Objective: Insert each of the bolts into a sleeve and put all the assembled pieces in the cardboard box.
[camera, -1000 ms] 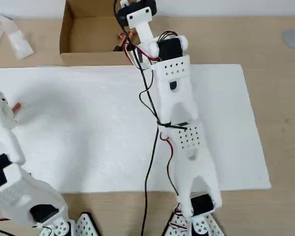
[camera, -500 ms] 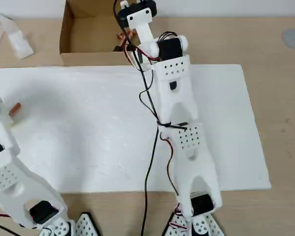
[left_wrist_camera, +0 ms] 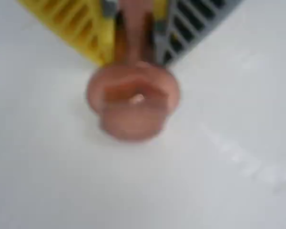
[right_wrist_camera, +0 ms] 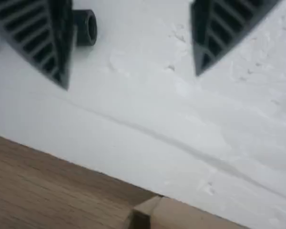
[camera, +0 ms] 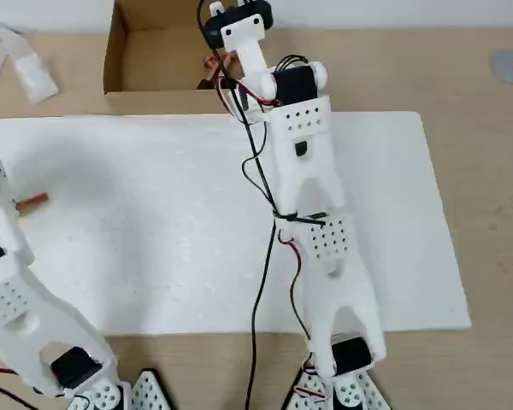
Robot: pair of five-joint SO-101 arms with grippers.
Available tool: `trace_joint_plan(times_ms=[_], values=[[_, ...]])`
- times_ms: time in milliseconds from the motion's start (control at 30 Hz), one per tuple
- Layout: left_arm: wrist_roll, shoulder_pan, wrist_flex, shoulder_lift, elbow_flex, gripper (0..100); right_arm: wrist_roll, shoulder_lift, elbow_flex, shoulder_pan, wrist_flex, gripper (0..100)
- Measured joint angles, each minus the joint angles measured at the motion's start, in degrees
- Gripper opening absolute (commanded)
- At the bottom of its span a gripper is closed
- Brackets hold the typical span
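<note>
"Copper-coloured round-headed metal bolt (left_wrist_camera: 132, 102): who has it?"

"The left gripper (left_wrist_camera: 133, 47). Its yellow and grey jaws are clenched on the thin shank. The head sticks out past the fingertips, and the white foam sheet (camera: 154, 213) is just below."

"What could go wrong?"

"With so little shank pinched, I'd expect the bolt to swivel or slide out once its end presses on anything. The small black cylindrical sleeve (right_wrist_camera: 86, 27) also lies loose on the foam, well away from that hand. It sits just beside one jaw of the right gripper (right_wrist_camera: 131, 78), whose jaws stand wide apart, gripping nothing."

"So nothing steadies it?"

"Nothing. A push slightly off-centre would likely roll or shove it along the foam, perhaps towards the edge by the brown cardboard box (camera: 154, 101)."
</note>
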Motion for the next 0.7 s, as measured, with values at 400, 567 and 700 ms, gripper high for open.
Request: trace_joint_plan(times_ms=[400,567,700], values=[[-50.11,2.37,22.15,1.67,-15.03,1,-27.08,-15.65,22.77,0.0,0.0,20.3],[-65.05,5.54,24.79,1.76,-15.3,1,-44.22,-18.46,31.82,0.09,0.0,20.3],[-66.73,5.36,25.14,1.76,-15.65,1,-50.55,-18.46,32.79,2.81,0.0,20.3]])
